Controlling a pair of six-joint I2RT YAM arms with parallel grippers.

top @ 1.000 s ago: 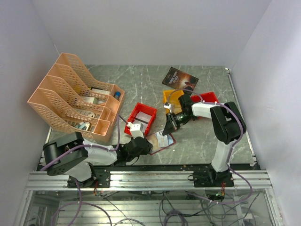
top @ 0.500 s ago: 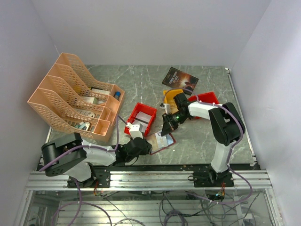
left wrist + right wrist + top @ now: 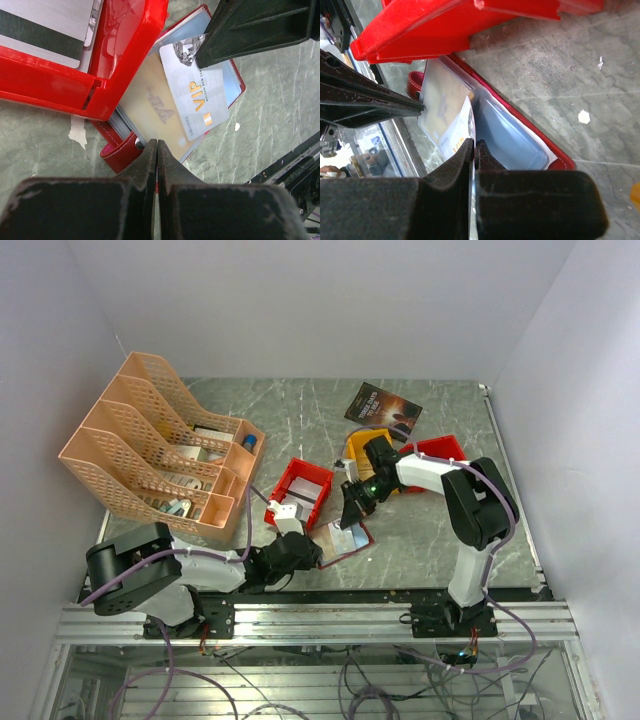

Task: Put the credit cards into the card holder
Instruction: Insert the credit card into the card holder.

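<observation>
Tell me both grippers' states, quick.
Left gripper: closed, fingers at the card holder's edge; grip unclear.
Right gripper: closed, holding the VIP credit card.

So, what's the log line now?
left gripper: shut on card holder | right gripper: shut on credit card | card: over open holder
</observation>
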